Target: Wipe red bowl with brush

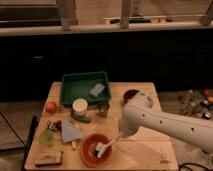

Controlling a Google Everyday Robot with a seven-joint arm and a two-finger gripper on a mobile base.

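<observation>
worktop: carries everything listed here.
tray: back left, with a sponge lying in it.
small bowl: at the back, right of the tray.
cup: just before the tray.
big bowl: front centre.
block: front left corner, left of the big bowl.
brush: tilted, head inside the big bowl, handle rising rightward.
tool: above the worktop, just right of the big bowl, clasping the brush's handle end.

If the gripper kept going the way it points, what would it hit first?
Probably the worktop: the gripper points nearly straight down, just right of the red bowl.
</observation>
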